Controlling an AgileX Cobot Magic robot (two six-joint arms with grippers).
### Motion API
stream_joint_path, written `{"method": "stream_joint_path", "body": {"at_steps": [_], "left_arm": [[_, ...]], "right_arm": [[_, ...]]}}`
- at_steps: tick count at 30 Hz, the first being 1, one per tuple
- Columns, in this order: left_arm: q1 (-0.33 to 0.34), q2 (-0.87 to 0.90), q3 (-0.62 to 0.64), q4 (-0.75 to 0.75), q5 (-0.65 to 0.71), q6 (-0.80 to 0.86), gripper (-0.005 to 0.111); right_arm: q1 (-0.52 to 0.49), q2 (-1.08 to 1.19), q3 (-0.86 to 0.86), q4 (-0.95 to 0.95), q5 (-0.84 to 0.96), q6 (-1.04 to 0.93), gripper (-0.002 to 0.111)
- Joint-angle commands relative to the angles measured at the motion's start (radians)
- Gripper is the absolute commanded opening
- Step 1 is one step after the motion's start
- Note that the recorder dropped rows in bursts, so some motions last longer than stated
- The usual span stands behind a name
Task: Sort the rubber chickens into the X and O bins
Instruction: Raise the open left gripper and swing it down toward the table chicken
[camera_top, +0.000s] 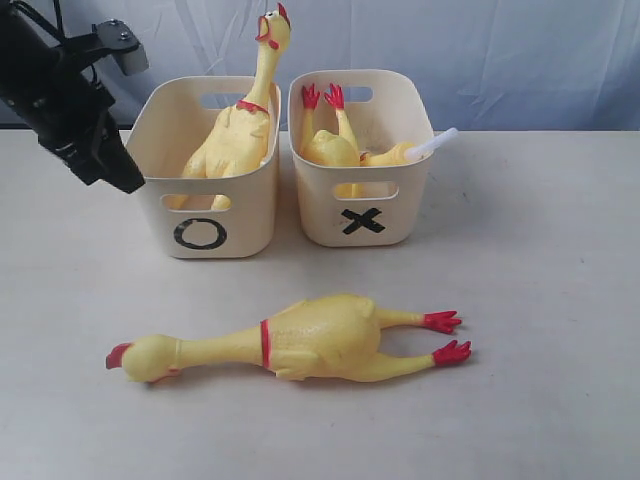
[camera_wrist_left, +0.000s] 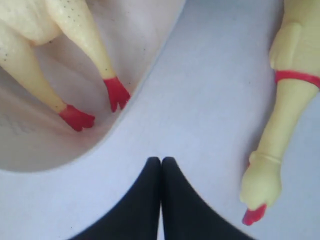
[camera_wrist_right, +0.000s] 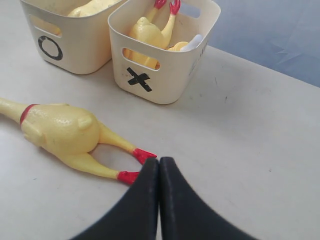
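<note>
Beside the O bin's left wall the left gripper is seen shut and empty, tips pressed together. One rubber chicken is stood in the O bin, and a second chicken is upended in the X bin just right of it. In front of the O bin the loose chicken is laid lengthwise left to right, head left. The right gripper, also closed on nothing, is found by its feet and judged nearer.
</note>
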Motion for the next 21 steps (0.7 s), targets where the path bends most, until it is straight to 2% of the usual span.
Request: {"method": "stream_joint_path", "body": {"at_steps": [1, 6, 12, 16, 21], "left_arm": [[-0.041, -0.083, 0.076, 0.003, 0.006, 0.006, 0.0], [-0.124, -0.153, 0.179, 0.008, -0.002, 0.022, 0.0], [-0.26, -0.171, 0.28, 0.065, -0.099, 0.048, 0.0], [-0.36, -0.171, 0.347, 0.087, -0.223, 0.083, 0.0], [-0.438, -0.157, 0.39, 0.107, -0.362, 0.1, 0.016]], "right_arm": [[0.0, -0.007, 0.004, -0.004, -0.012, -0.004, -0.001], [0.0, -0.007, 0.004, -0.002, -0.012, -0.004, -0.001], [0.0, -0.007, 0.004, 0.004, -0.012, -0.004, -0.001], [0.0, -0.007, 0.004, 0.004, -0.012, -0.004, -0.001], [0.0, -0.007, 0.004, 0.006, -0.012, -0.004, -0.001]]}}
